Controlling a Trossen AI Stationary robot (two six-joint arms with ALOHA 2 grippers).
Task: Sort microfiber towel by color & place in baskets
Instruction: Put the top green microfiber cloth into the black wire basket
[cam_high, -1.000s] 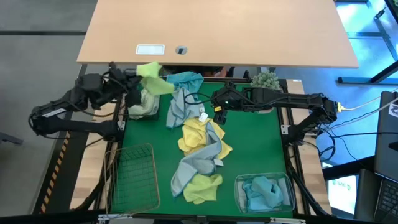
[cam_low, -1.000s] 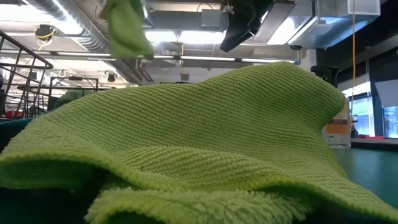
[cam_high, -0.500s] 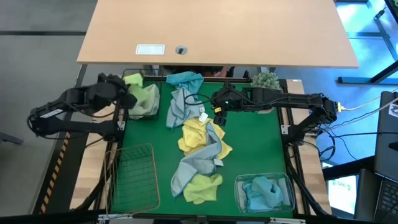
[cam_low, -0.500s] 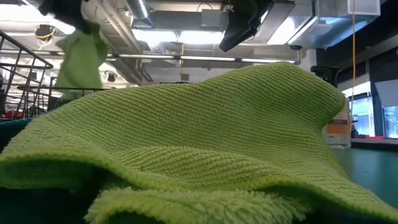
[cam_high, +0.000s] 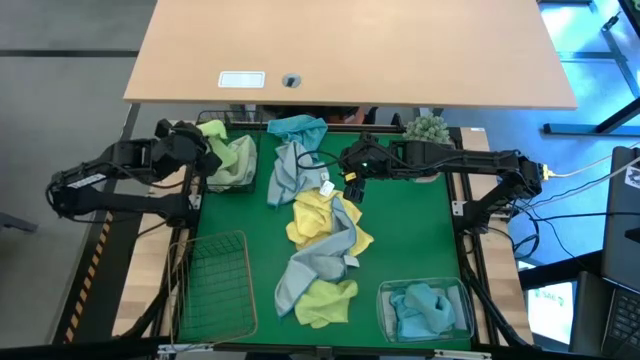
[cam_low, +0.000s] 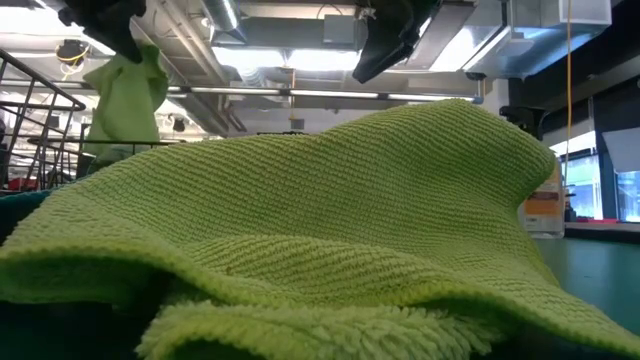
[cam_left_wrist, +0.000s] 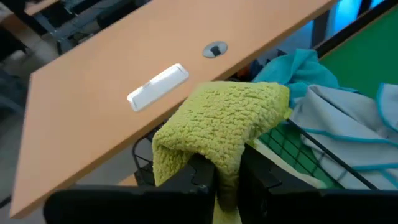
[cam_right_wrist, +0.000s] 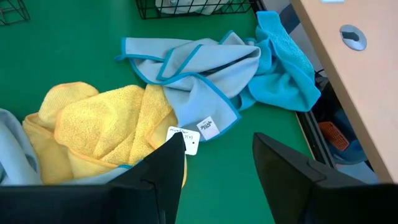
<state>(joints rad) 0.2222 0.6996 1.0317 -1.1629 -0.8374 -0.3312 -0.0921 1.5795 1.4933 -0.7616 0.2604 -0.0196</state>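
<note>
My left gripper (cam_high: 197, 143) is shut on a lime green towel (cam_high: 213, 130) above the far left corner of the black wire basket (cam_high: 232, 178), which holds pale green towels. In the low view that green towel (cam_low: 125, 95) hangs under the gripper. My right gripper (cam_right_wrist: 217, 168) is open and hovers over the loose towels: a grey towel with teal edging (cam_right_wrist: 186, 68), a yellow towel (cam_right_wrist: 106, 118) and a teal towel (cam_right_wrist: 280, 56). The tan wire basket (cam_high: 215, 280) and the clear tub (cam_high: 425, 305), which holds teal towels, stand at the near edge. My left gripper pinches the lime green towel between its two fingers at a bunched fold (cam_left_wrist: 225, 177). The cloth above the fingers humps up over their tips (cam_left_wrist: 217, 121), and the rest hangs slack below (cam_low: 120, 120). Whether its lower end touches the basket cannot be seen.
A line of towels runs down the middle of the green mat: yellow (cam_high: 320, 215), grey (cam_high: 320, 260), yellow-green (cam_high: 325, 300). A big green towel (cam_low: 320, 230) fills the low view. A small potted plant (cam_high: 427, 128) stands at the far right. A wooden desk (cam_high: 350, 50) lies beyond the far edge.
My left gripper has carried the lime green towel toward the table's left edge and downward, from beside the teal towel to above the black basket's far left corner. The towel, first flung out sideways, now hangs straight down.
</note>
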